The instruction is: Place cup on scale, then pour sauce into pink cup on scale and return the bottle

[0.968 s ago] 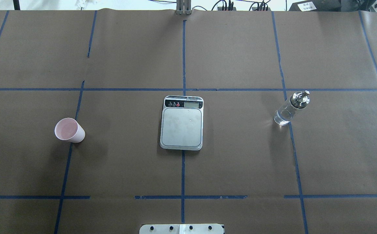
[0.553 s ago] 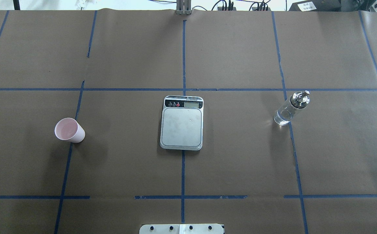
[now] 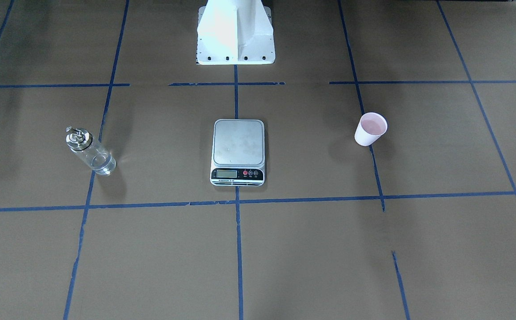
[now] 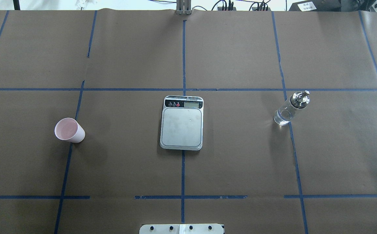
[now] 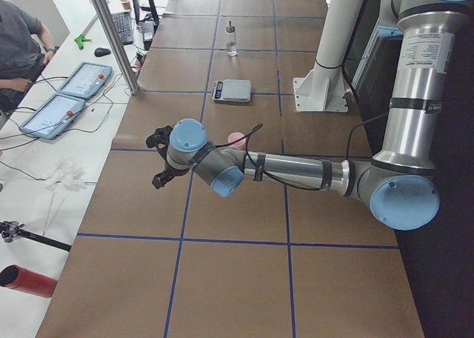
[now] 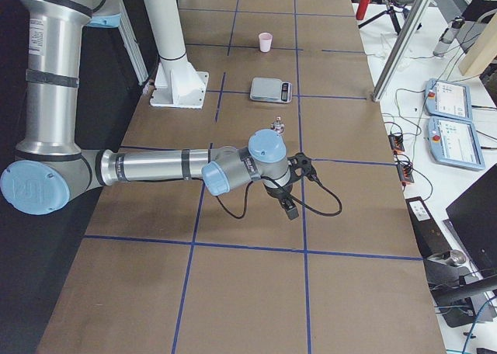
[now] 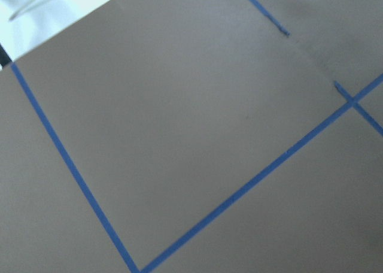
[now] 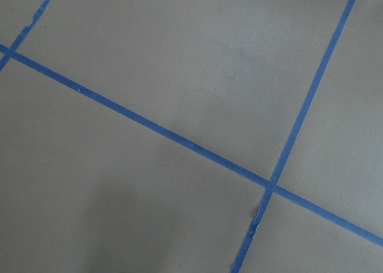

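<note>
Brown paper: covers the table (image 4: 240, 48), with blue tape lines (image 4: 183, 55) marking out squares.
Left arm's fingers (image 5: 158, 179): seen only from the table's end, high over the table on the near side of the cup; I cannot tell whether they are apart or together.
Cup (image 4: 69, 130): on the robot's left, standing upright on a tape line. Its long axis is vertical, the pink mouth faces up and the narrow base sits on the table. It is well apart from the scale.
Scale (image 4: 182, 126): at the table's centre, lying flat across the middle tape line. Its longer side runs away from the robot and the black display strip is at the far end, facing the operators' side. Nothing rests on the steel platform.
Bottle (image 4: 287, 110): on the robot's right, standing upright on a tape line. Its long axis is vertical, with the silver cap on top and clear glass below. The spout is too small to say which way it points. It is well apart from the scale.
Right arm's fingers (image 6: 290, 206): seen only from the other table end, high over the table on the near side of the bottle; whether they are apart or together cannot be told.
Wrist cameras: the right shows only brown paper and tape; the left also shows the paper's edge and a white surface beyond.
</note>
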Motion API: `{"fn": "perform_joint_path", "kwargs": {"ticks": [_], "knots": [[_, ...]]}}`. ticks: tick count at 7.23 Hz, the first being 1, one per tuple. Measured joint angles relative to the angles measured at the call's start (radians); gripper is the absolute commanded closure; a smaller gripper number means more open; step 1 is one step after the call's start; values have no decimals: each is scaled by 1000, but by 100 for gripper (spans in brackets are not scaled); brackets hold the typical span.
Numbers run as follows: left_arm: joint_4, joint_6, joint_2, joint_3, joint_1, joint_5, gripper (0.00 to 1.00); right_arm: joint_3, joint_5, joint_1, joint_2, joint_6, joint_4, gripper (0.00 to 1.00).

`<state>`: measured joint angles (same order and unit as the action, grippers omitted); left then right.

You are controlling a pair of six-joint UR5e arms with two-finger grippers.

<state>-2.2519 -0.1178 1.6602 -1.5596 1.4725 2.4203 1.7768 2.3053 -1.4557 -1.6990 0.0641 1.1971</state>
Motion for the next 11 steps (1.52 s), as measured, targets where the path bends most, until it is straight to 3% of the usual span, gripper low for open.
{"fn": "perform_joint_path", "kwargs": {"ticks": [3,5,6,7,8,11], "knots": [[-105,275,-1,-64,-90,-23,0,-13,9,7,2,-97,-80,0],[-111,523,-39,-164,-216,-148,0,-18,12,17,2,-121,-96,0],[-111,645,-78,-229,-287,-221,13,-19,12,19,2,-128,-98,0],[-110,781,-128,-296,-370,-296,33,-20,11,20,1,-133,-99,0],[-110,929,-171,-348,-461,-378,39,-21,10,21,1,-135,-99,0],[-78,1273,-206,-387,-734,-632,39,-22,9,21,1,-135,-102,0]]}}
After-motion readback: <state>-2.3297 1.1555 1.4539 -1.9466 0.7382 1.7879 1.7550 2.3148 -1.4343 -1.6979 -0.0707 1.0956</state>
